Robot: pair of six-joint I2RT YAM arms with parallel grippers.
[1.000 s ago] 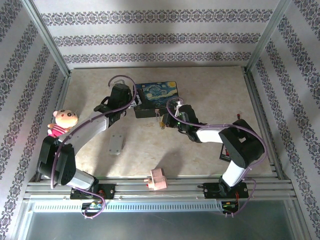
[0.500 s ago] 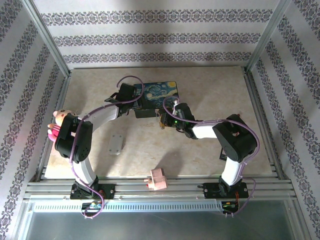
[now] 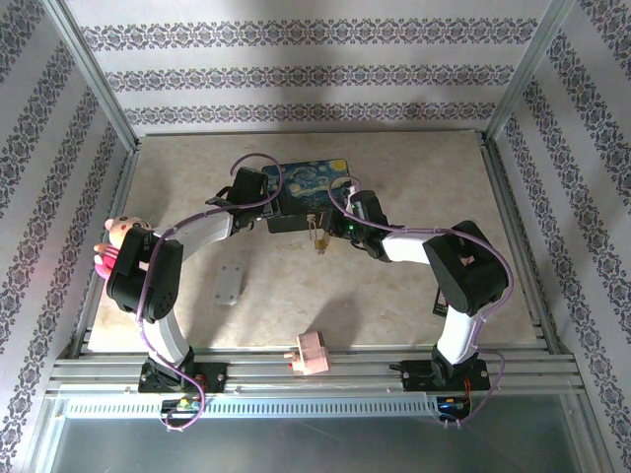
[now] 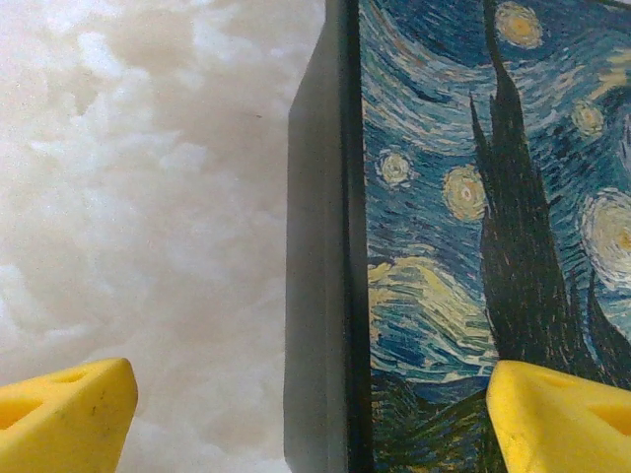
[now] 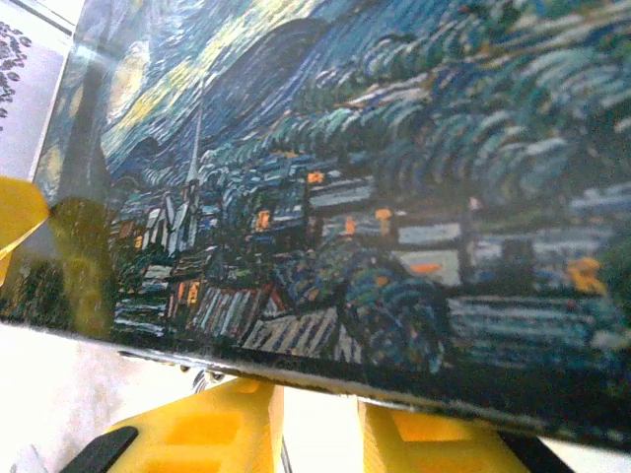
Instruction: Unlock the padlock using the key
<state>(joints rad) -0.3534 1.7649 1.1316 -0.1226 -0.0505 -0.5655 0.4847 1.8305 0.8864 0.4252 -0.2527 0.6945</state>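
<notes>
The dark blue starry-night tin lies at the table's back middle. The tiny brass padlock hangs at the tin's front wall. I cannot make out the key apart from it. My left gripper is at the tin's left end; its yellow fingertips stand far apart, straddling the tin's left edge. My right gripper sits low at the tin's front, right of the padlock. Its fingers show a narrow gap with bare table between them, and the tin's rim hides their tips.
A grey rectangular plate lies on the table left of centre. A pink block sits at the front rail. A doll perches by the left arm. Metal frame posts and patterned walls close in the table.
The left arm folded, its elbow swinging toward the doll, while its gripper stayed at the tin's left end. The right gripper moved up closer to the tin's front.
</notes>
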